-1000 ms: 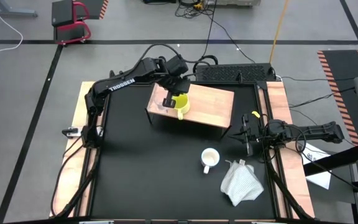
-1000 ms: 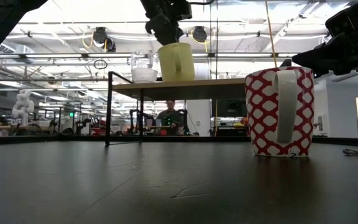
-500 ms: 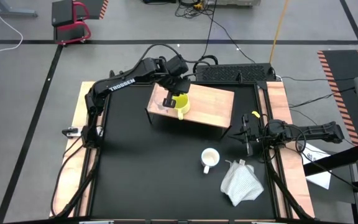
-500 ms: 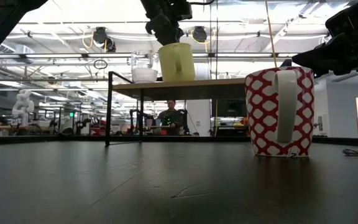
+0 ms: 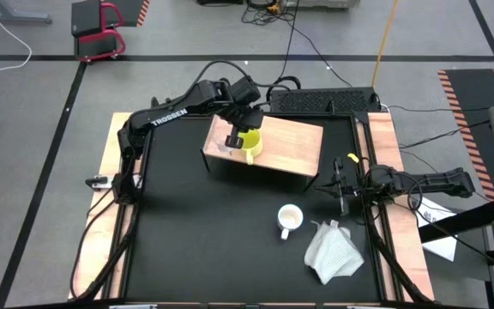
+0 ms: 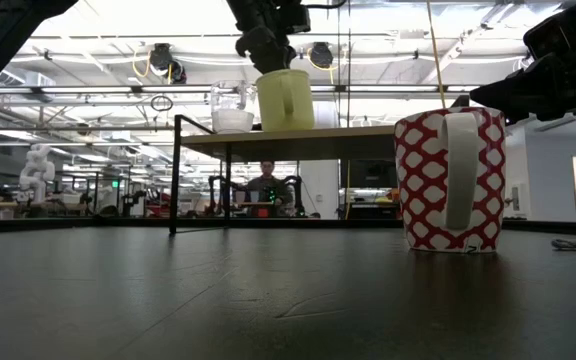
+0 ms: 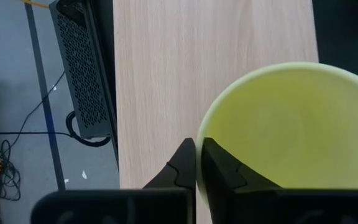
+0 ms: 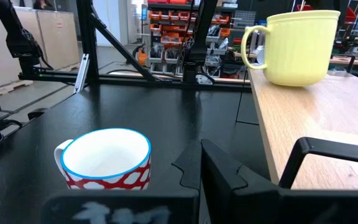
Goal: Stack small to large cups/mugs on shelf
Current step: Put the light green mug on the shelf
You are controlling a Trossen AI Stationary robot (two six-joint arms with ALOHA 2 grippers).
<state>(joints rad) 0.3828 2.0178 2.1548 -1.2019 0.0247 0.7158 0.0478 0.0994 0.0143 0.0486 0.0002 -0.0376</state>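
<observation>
- Yellow mug on shelf, upper centre of high frame, just beside clear glass cup.
- Left hand over mug, fingers nearly together, pinching rim wall.
- Step, as judged: placing second mug; release and lift away next.
- White patterned mug on counter, lower right of centre.
- Right hand parked at right counter edge, fingers together, empty.
</observation>
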